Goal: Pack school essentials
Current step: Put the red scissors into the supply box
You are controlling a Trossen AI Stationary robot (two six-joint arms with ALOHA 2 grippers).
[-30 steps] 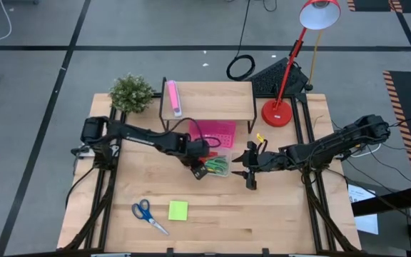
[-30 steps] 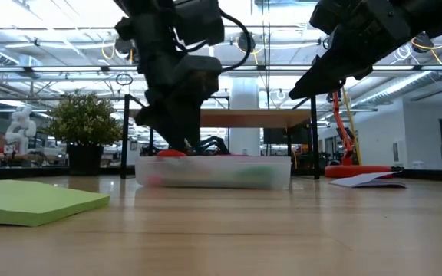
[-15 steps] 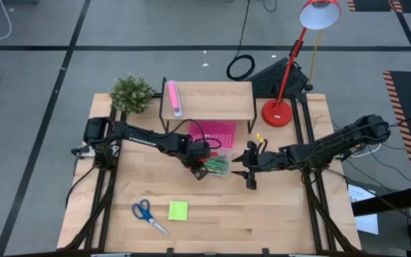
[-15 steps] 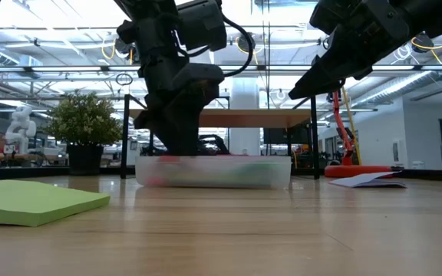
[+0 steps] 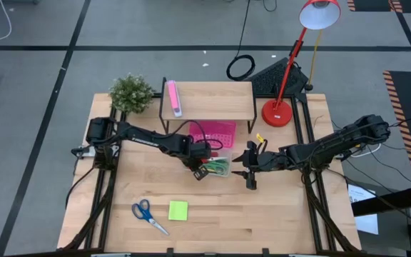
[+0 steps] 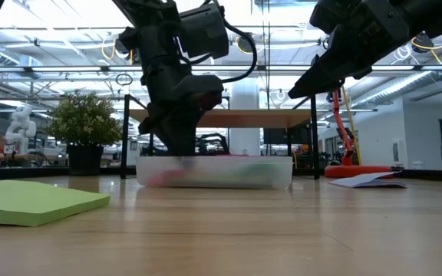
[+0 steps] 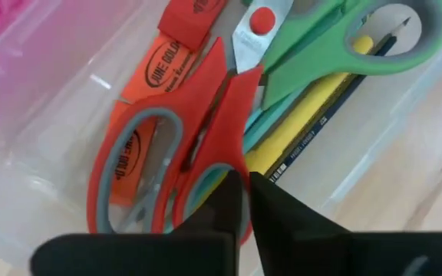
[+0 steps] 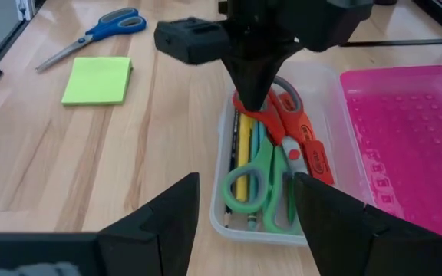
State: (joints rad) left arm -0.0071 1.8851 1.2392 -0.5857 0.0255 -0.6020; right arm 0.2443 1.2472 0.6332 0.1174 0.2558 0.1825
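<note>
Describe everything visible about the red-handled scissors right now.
The red-handled scissors have red plastic loops lined in grey. They lie flat inside the clear plastic box, over orange erasers, beside green-handled scissors and pencils. The left gripper is shut on one handle loop.

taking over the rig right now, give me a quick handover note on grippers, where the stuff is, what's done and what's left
Left gripper: down in the clear box, fingers closed on the red scissors handle.
Right gripper: open, held above the table just right of the box, holding nothing.
In the box: red scissors, green scissors, a yellow pencil, orange erasers. The pink tray sits against the box's far side.
Done: those items are packed, though the red scissors are not yet released.
Left: blue scissors and lime-green note pad lie on the table's near left part, unpacked.
</note>
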